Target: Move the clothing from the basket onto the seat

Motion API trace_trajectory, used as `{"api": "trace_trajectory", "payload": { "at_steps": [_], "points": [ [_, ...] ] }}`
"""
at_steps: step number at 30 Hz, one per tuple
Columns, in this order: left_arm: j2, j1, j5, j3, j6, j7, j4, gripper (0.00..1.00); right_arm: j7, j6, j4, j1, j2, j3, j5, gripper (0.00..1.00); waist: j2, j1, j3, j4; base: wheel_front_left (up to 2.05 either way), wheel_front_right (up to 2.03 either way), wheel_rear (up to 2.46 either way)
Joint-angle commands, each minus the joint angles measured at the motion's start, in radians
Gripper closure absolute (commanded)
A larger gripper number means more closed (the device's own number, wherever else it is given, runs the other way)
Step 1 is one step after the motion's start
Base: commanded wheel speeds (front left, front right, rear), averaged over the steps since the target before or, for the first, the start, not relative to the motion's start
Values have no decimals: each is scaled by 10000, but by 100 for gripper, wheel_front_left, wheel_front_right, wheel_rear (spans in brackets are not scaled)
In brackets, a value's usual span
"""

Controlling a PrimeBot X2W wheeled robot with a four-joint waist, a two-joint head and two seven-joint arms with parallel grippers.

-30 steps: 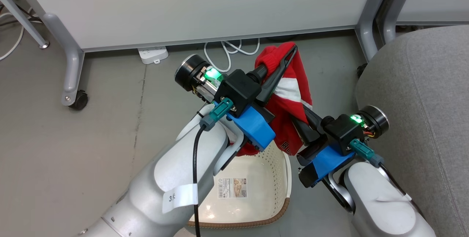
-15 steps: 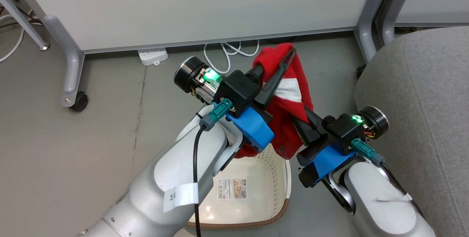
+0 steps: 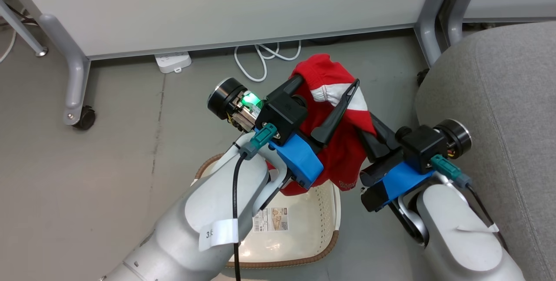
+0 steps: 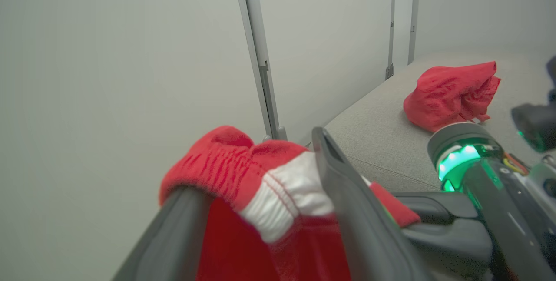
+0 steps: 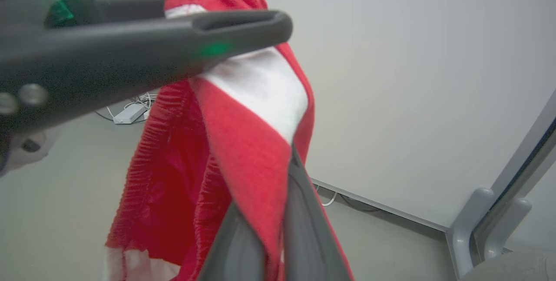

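A red garment with a white band (image 3: 343,150) hangs in the air above the cream basket (image 3: 304,262). It is draped over one finger of my left gripper (image 3: 330,79), whose jaws stand wide open; the other finger (image 3: 341,109) lies free across the cloth. From the right, my right gripper (image 3: 370,130) is shut on the garment's edge; the right wrist view shows the cloth (image 5: 243,150) pinched between its fingers (image 5: 299,229). A label lies in the basket's bare bottom. The grey seat (image 3: 499,98) is at the right. A second red garment (image 4: 451,94) lies on the seat (image 4: 382,137).
White partition panels on grey legs (image 3: 71,77) with a caster stand behind. A power strip (image 3: 173,61) and white cable loops (image 3: 260,57) lie on the grey floor at the partition's foot. Another grey leg (image 3: 428,24) stands beside the seat.
My left gripper has opened; the garment now hangs loose over one of its fingers. The right gripper stays shut on the cloth. The right arm has edged toward the seat, and the camera has shifted.
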State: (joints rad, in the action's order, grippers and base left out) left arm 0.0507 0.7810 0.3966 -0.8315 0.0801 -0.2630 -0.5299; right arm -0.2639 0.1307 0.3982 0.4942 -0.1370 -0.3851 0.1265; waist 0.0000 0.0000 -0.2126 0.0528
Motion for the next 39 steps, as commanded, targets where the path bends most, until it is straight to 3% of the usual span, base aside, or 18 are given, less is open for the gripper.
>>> {"api": "trace_trajectory", "payload": {
  "at_steps": [1, 14, 39],
  "points": [
    [-4, -5, 33, -55, -22, -26, -44, 0, -7, 1, -75, 188, -15, 78, 95, 100, 0, 0, -82, -74, 0, 0, 0],
    [-3, 208, 108, -548, -100, -26, -202, 0, -7, 1, -566, 166, -87, 1405, 106, 100, 0, 0, -662, -814, 0, 0, 0],
    [81, 67, -643, -677, 155, -25, -414, 0, -7, 1, -1979, -623, 64, 3794, 271, 100, 0, 0, -1449, -3158, 0, 0, 0]
  ]
}}
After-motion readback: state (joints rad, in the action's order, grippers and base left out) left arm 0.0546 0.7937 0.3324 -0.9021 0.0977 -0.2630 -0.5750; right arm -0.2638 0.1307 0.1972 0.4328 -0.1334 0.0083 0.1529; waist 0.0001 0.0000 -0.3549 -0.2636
